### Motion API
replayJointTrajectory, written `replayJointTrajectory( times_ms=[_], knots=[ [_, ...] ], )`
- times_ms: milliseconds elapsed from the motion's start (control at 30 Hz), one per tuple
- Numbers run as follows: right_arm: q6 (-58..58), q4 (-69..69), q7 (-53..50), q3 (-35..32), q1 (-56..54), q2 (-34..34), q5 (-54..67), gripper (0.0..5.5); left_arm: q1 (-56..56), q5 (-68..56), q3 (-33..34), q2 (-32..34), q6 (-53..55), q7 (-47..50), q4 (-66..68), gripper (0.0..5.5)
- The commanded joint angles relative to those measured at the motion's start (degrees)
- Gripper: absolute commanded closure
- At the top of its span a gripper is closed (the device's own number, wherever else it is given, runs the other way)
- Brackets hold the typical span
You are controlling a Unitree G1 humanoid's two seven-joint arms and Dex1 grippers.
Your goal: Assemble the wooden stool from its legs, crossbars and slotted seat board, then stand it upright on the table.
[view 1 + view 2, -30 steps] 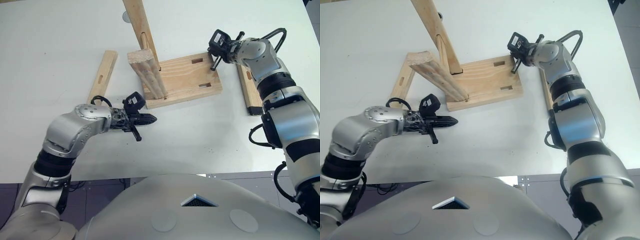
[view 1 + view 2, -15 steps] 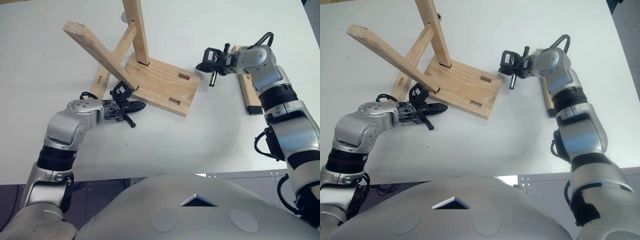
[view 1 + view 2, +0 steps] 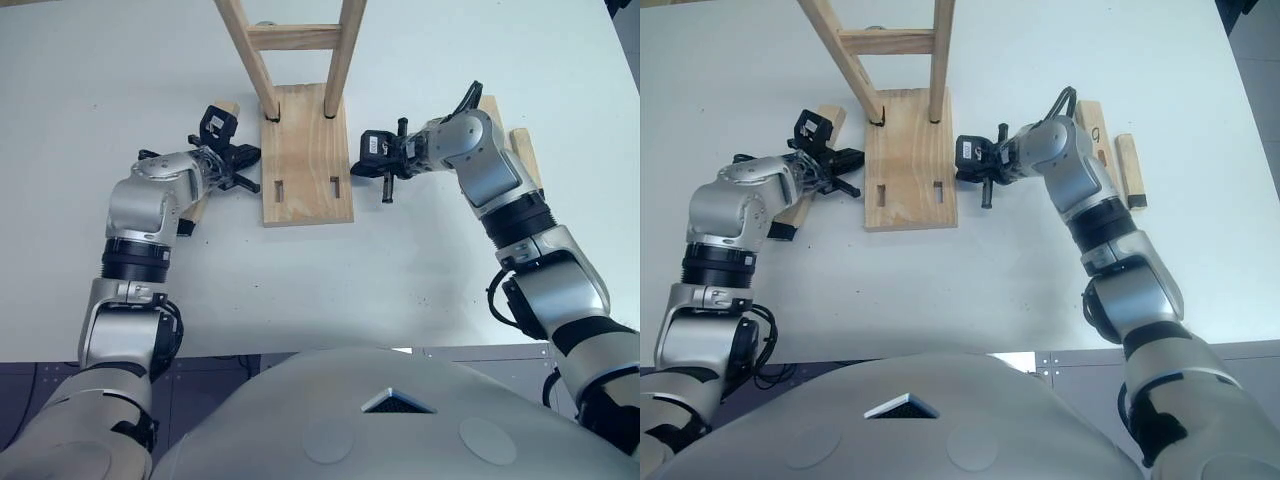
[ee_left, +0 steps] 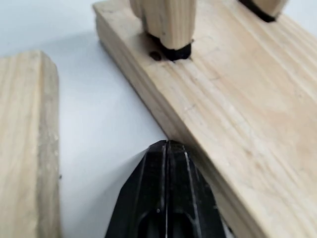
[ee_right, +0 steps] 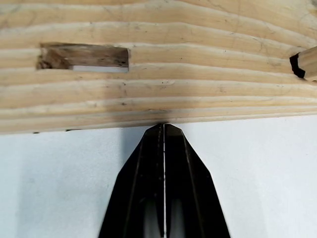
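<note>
Stool assembly looks about half done. A pale pine slotted seat board (image 3: 307, 160) lies flat on the white table (image 3: 420, 260), between the two arms. Two pale wooden legs (image 3: 250, 50) (image 3: 343, 45) stand in its far slots, joined by a short wooden crossbar (image 3: 295, 38). The two near slots (image 3: 279, 188) are empty. Judging by this, two more legs, a crossbar and the turning upright are left. Loose wooden pieces (image 3: 1092, 125) lie on the table behind the right arm. The left gripper (image 4: 167, 148), fingers pressed together on nothing, sits at the board's left edge. The right gripper (image 5: 163, 130), likewise closed, touches its right edge.
</note>
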Motion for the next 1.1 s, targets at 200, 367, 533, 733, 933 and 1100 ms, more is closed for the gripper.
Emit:
replayJointTrajectory(
  times_ms=[200, 367, 533, 733, 933, 1100],
  knots=[
    [9.2, 0.6, -12.4, -5.1, 2.2, 2.5, 1.4, 5.47, 1.9, 1.7, -4.5, -5.0, 3.3, -1.3, -2.0, 5.5],
    [10.9, -1.2, -12.1, -4.7, 2.8, 1.0, 1.2, 5.47, -1.0, 2.8, -4.1, -8.3, 2.8, 0.4, 0.8, 5.5],
    [12.4, -4.5, -14.4, -6.9, 4.0, -0.7, 1.5, 5.47, -3.3, 4.5, -2.9, -10.2, 1.9, 2.5, 3.4, 5.5],
    [22.2, -9.4, -29.8, -32.0, 3.7, -3.4, 13.4, 4.93, -1.7, 5.7, 2.6, -9.3, 0.4, 8.4, -2.9, 5.5],
    [32.8, -17.0, -26.1, -36.6, 11.6, -16.9, 14.7, 4.11, 1.7, 5.9, 8.3, -8.3, 1.0, 13.4, -11.8, 5.5],
    [37.7, -20.9, -22.3, -35.6, 18.1, -21.2, 16.7, 3.34, 2.7, 5.6, 11.1, -7.6, 2.1, 15.0, -16.2, 5.5]
  ],
)
